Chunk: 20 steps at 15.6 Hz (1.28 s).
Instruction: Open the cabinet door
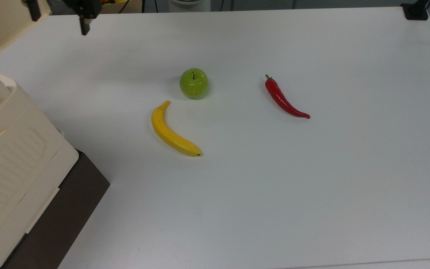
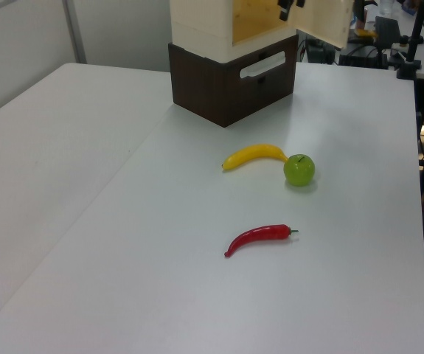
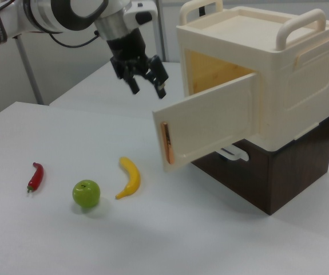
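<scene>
Right view: cream cabinet door [image 3: 210,123] swung open; hand [image 3: 149,86] spread, empty.

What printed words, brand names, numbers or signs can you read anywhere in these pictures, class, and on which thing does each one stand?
None can be read.
The cabinet, its open cabinet door and the dark base carry no lettering.
The banana, apple and chilli are unmarked.
The gripper shows no legible brand in these views.
</scene>
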Available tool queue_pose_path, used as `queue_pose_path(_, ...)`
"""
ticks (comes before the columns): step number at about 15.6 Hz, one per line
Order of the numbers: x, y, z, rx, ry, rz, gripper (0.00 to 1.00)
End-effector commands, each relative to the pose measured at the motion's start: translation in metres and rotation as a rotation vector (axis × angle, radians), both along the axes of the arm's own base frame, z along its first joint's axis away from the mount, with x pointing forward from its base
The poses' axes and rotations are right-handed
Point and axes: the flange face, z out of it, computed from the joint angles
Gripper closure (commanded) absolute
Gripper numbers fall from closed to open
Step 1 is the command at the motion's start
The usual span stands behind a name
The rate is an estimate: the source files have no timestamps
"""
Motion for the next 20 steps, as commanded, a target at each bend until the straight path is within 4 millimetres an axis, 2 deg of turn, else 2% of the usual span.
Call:
queue_pose_path(1, -0.023, 0.021, -0.029, 0.037, 0.119, 0.041, 0.00)
queue_pose_path(2, -0.029, 0.033, -0.036, 0.042, 0.137, 0.056, 0.00)
queue_pose_path(3, -0.033, 0.053, -0.042, 0.049, 0.155, 0.088, 0.00)
queue_pose_path(5, -0.042, 0.075, -0.049, 0.076, 0.169, 0.095, 0.00)
queue_pose_path(11, -0.050, 0.141, -0.061, 0.092, 0.194, 0.119, 0.00)
queue_pose_path(14, -0.066, 0.151, -0.054, 0.091, 0.187, 0.113, 0.00)
queue_pose_path(20, -0.067, 0.146, -0.043, 0.091, 0.168, 0.110, 0.00)
